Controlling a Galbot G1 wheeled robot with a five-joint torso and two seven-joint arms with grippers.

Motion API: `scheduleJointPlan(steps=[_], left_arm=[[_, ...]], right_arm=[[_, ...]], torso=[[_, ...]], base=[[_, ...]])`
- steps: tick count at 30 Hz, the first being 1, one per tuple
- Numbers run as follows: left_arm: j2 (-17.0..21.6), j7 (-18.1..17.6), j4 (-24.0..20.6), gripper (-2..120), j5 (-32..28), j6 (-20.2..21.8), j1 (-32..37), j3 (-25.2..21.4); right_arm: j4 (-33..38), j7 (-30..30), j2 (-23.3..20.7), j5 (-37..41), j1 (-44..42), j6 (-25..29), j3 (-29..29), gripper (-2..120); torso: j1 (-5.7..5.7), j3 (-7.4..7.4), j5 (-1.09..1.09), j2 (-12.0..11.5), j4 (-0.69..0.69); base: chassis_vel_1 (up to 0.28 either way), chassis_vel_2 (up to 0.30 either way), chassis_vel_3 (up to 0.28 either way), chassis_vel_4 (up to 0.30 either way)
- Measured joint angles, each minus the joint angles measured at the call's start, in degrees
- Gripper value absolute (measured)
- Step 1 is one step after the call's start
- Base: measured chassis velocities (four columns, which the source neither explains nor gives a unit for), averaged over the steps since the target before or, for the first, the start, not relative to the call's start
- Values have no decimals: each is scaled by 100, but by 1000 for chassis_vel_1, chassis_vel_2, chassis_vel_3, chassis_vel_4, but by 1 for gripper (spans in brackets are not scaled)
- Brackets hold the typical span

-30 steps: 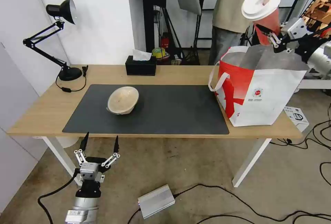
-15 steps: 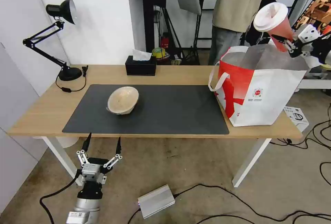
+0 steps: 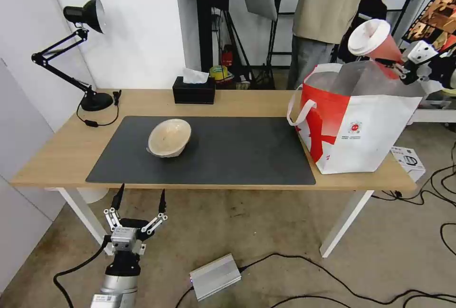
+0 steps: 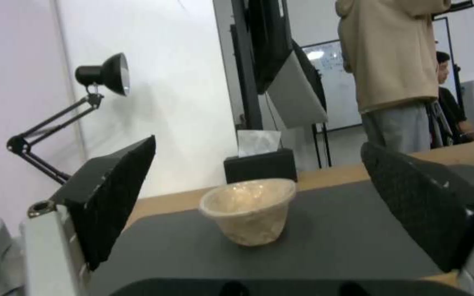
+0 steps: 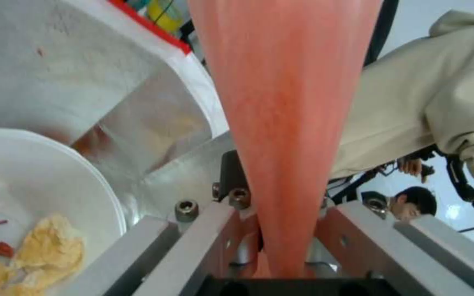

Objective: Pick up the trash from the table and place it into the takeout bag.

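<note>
Lowered since earlier: right gripper (image 3: 396, 63), clamped low on red cup (image 3: 377, 44), tilts it over takeout bag (image 3: 361, 123). Light, crushable, I judge. Left gripper (image 3: 138, 198) spread in front of bench (image 3: 61, 151).

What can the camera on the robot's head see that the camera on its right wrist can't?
Head view alone: the table with the beige bowl on its mat, the black lamp, the tissue box, and the open left end effector in front of the table.

Right wrist view alone: inside the bag, a white bowl with food scraps.

Both: the red cup gripped by the right end effector, tilted above the takeout bag.
</note>
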Motion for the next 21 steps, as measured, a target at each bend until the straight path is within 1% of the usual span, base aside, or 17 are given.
scheduleJointPlan(steps=[4,7,12,15,21], left_arm=[[-12,0,-40,100,-2,-1,3,-4],[-17,0,-67,100,-12,-2,4,-13],[-24,0,-69,100,-22,-3,4,-23],[-32,0,-69,100,-29,-4,-3,-25],[-56,0,-26,100,-31,-4,-53,-14]], right_arm=[[-134,-16,96,-136,181,13,-169,3],[-334,-13,244,-243,468,43,-463,3],[-529,-11,385,-365,712,102,-676,3],[-775,-34,515,-461,904,164,-864,3],[-1105,-76,598,-584,1139,308,-1159,3]], torso=[[0,0,0,0,0],[0,0,1,0,0],[0,0,0,0,0],[0,0,0,0,0],[0,0,1,0,-1]], base=[[0,0,0,0],[0,0,0,0],[0,0,0,0],[0,0,0,0],[0,0,0,0]])
